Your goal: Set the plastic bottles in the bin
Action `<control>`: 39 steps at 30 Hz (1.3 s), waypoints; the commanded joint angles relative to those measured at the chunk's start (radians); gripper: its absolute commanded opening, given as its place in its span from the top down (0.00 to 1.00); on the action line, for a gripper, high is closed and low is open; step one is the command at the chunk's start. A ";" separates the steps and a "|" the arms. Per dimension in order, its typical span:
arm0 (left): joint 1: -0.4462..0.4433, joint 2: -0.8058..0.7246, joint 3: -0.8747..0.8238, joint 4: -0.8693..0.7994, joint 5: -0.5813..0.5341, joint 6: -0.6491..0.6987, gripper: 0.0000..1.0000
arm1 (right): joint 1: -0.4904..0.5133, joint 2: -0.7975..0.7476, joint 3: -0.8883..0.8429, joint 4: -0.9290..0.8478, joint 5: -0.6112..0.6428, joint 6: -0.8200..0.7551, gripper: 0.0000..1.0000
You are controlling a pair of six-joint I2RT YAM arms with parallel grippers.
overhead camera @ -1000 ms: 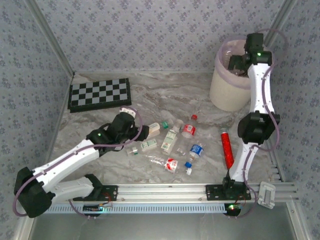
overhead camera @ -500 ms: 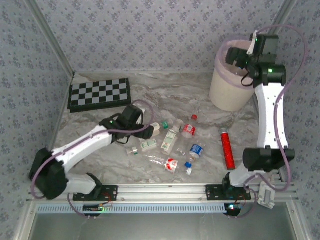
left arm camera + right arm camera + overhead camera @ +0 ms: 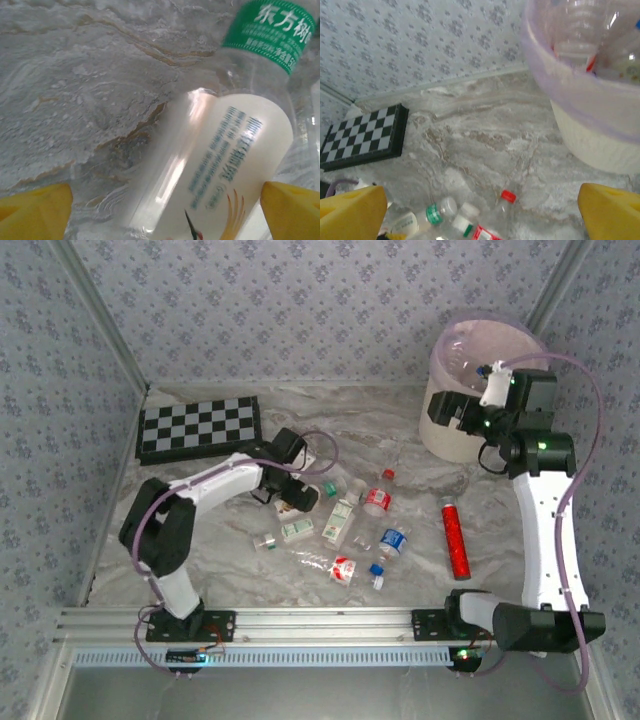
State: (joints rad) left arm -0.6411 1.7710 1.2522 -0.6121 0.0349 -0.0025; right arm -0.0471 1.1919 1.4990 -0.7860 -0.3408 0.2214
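While flat, white bottle (image 3: 220,150) diagonal within spread left pincer (image 3: 162,210), right pincer (image 3: 482,212) likewise spread.

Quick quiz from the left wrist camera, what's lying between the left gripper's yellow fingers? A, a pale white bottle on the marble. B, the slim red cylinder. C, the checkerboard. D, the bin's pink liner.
A: in the left wrist view a pale white bottle lies on the marble table between the yellow fingers of the open left gripper, with a green label around its neck.

Green-label bottle (image 3: 272,30) partly past upper edge
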 commanded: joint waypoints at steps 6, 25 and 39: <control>0.009 0.116 0.084 -0.035 -0.066 0.131 0.27 | 0.001 -0.051 -0.138 -0.011 -0.023 0.016 0.00; -0.034 -0.221 -0.100 0.376 0.068 -0.235 0.49 | 0.151 -0.073 -0.520 0.607 -0.365 0.374 0.10; -0.213 -0.241 -0.104 0.494 0.191 -0.272 0.48 | 0.304 0.086 -0.436 0.607 -0.215 0.325 0.19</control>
State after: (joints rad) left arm -0.8455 1.5242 1.1023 -0.1600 0.1928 -0.2649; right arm 0.2581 1.2663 1.0328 -0.1822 -0.6201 0.5587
